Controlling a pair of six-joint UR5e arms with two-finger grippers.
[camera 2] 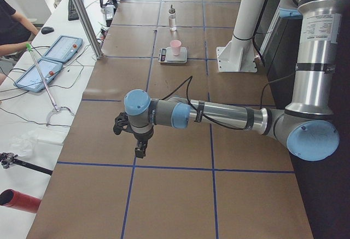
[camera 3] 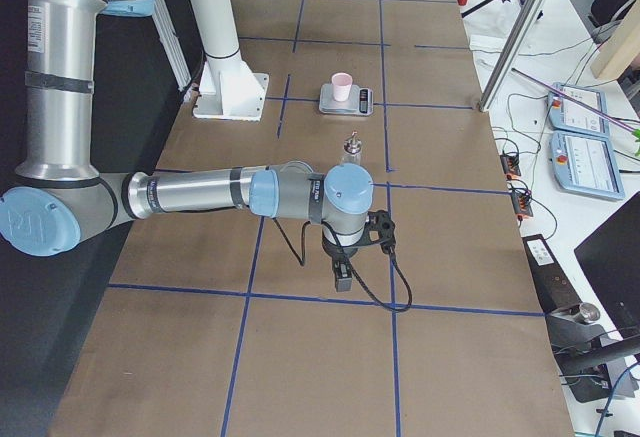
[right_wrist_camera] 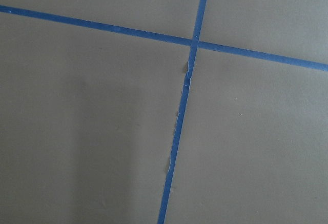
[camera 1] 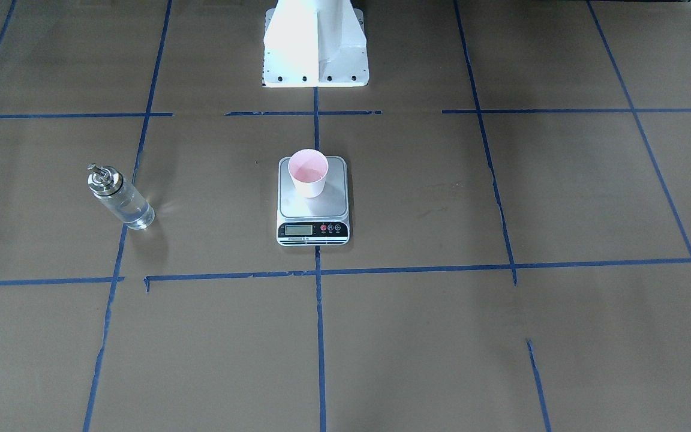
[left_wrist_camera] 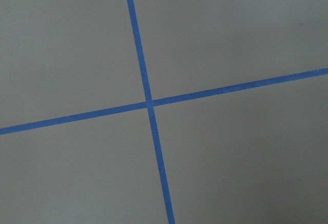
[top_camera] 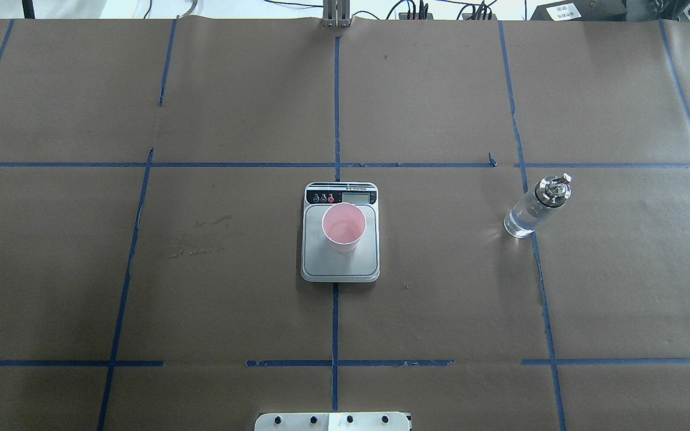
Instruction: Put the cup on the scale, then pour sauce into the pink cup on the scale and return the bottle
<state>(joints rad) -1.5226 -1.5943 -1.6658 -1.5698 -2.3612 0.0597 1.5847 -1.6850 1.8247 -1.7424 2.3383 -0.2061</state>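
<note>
**Cup sitting on the scale, bottle standing apart, both grippers hanging wide of them**

I am watching the small tapered pale pink paper cup (top_camera: 344,226) standing upright on the brushed-steel platform of the flat white digital kitchen scale (top_camera: 340,268), near the middle of the platform. The small clear glass bottle with a steel collar and metal spout (top_camera: 535,206) is standing on a blue tape line (top_camera: 541,287) on the robot's right of the scale, well apart from it. Clear, colourless sauce (top_camera: 518,222) is showing through the glass.

The left gripper (camera 2: 140,151) is hanging over the brown paper table (top_camera: 231,269), well apart from the scale. The right gripper (camera 3: 341,279) is hanging nearer the bottle, not touching it. I cannot tell whether either gripper's jaws are parted or closed.

The print on the scale's black strip and the LCD figures are coming through too small for me to read.
</note>
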